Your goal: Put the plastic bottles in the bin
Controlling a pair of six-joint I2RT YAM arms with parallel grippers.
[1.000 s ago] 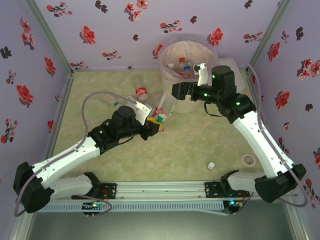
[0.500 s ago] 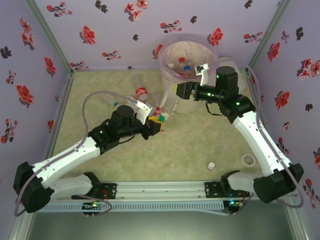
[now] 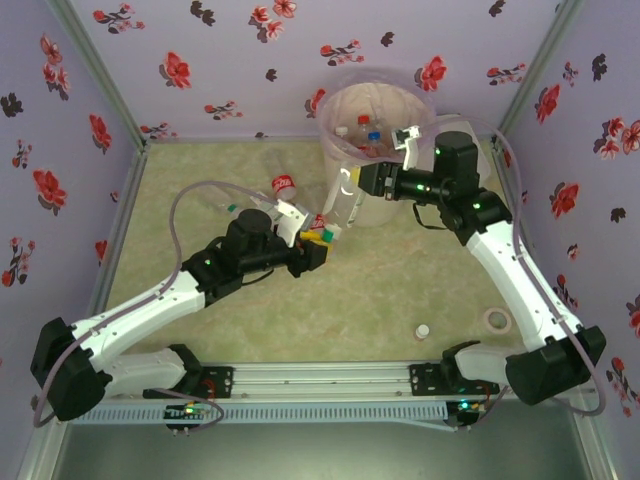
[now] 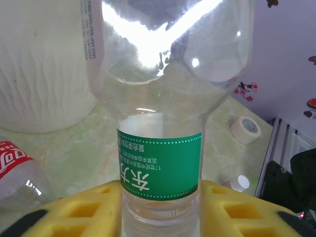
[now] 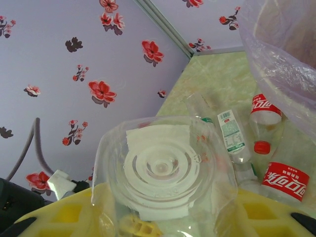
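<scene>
My left gripper is shut on a clear bottle with a green label, its yellow pads pressing the neck from both sides. It is near the foot of the cream-white bin, whose wall stands at left in the left wrist view. My right gripper is shut on the same clear bottle, base toward the camera, in front of the bin just below its rim. Several bottles lie inside the bin. On the floor lie red-labelled bottles and a green-white labelled one.
A red-labelled bottle lies left of the bin. A white cap and a tape roll sit at the front right. A flat white box stands right of the bin. The pinkish bag hangs over the bin's rim.
The right gripper has closed on the bottle. The left gripper has edged right, closer to the bin, still holding the bottle.
</scene>
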